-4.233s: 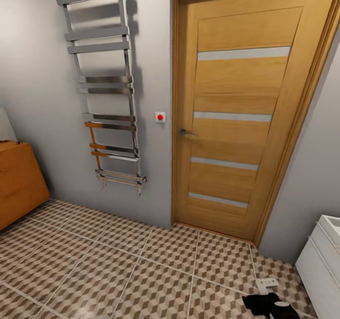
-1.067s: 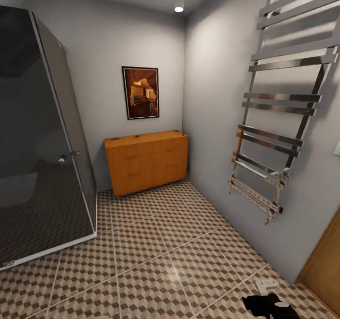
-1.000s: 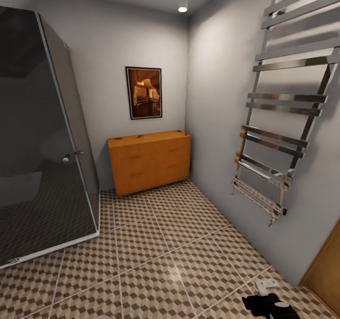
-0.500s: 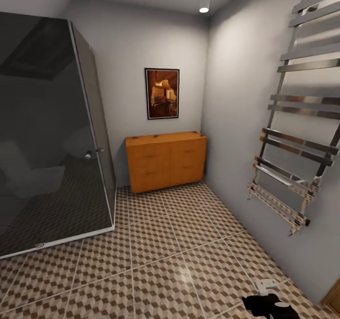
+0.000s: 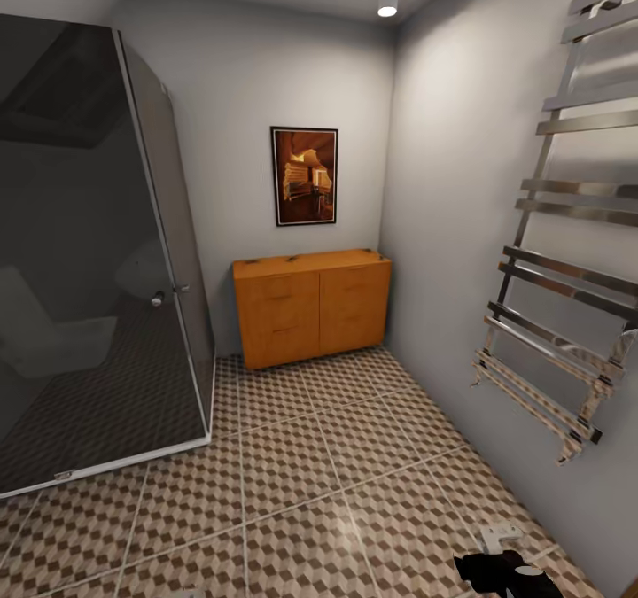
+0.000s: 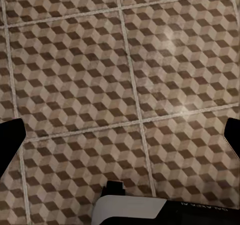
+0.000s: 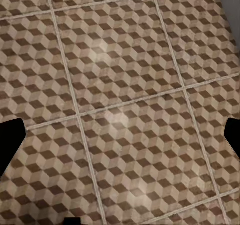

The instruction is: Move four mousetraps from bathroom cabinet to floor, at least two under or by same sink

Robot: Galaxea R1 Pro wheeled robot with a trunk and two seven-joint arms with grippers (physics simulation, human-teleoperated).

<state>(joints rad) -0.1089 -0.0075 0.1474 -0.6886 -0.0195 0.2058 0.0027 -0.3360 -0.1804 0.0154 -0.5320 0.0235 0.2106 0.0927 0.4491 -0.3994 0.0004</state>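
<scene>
The orange-brown cabinet [image 5: 310,306] stands against the far wall in the head view, under a framed picture. Small dark specks [image 5: 289,259] lie on its flat top; they are too small to tell whether they are the mousetraps. The bathroom floor [image 5: 337,456] of cube-pattern tiles stretches from me to the cabinet. My left gripper [image 6: 122,135] is open over bare tiles, its black fingertips [image 6: 11,137] wide apart. My right gripper [image 7: 121,135] is open too, also above bare tiles. The bathroom sink is out of view.
A dark glass shower enclosure [image 5: 89,270] fills the left side. A chrome towel rail [image 5: 567,261] juts from the right wall. Part of my right arm [image 5: 505,571] shows at the bottom right. An open strip of floor leads to the cabinet.
The camera has swung left, from the wooden door and towel rail to the shower and cabinet. The cabinet now sits near the picture's middle. Neither gripper holds anything.
</scene>
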